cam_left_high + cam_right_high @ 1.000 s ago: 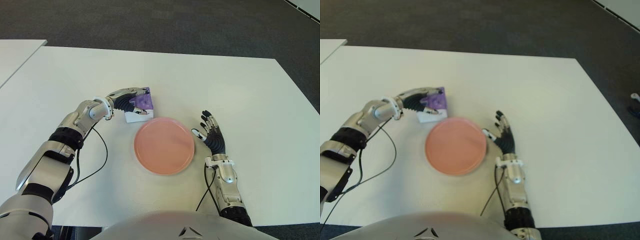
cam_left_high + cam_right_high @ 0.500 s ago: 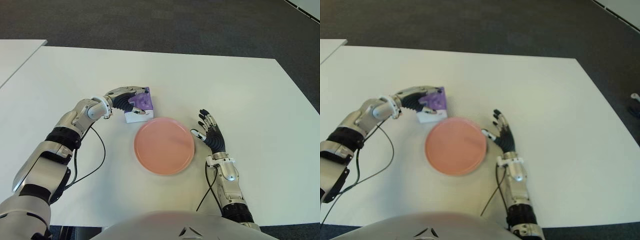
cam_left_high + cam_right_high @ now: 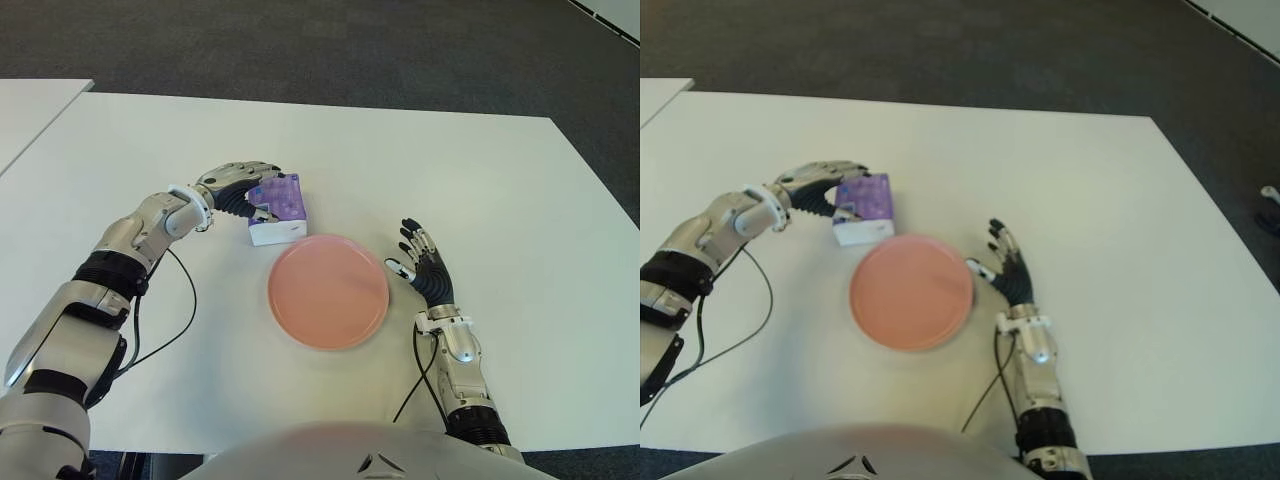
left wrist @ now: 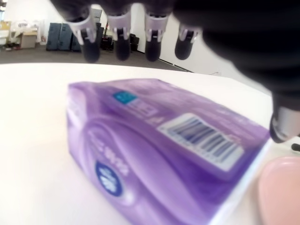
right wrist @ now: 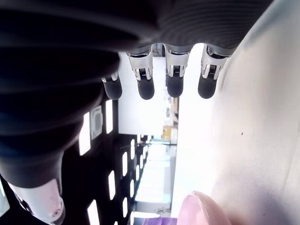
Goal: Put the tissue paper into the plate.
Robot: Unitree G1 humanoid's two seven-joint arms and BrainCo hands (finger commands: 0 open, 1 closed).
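White bench (image 3: 520, 200): wide bare room is seen toward its far and right edges. Pink plate (image 3: 328, 291): placed centrally, empty. Purple tissue pack (image 3: 276, 207): lain just beyond the plate's left rim. Left hand (image 3: 238, 186): fingers spread beside the pack, nothing grasped. Right hand (image 3: 425, 273): opened, just right of the plate

Barcode on tissue pack (image 4: 187, 140), text unreadable

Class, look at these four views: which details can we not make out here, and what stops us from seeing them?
- Tissue pack: its side facing the left hand is covered by the fingers in the eye views.
- Printed text beside its barcode: blurred in the left wrist view.
- Plate: only a pink sliver shows in either wrist view, cut by the edge.
- Right hand: palm faces away.
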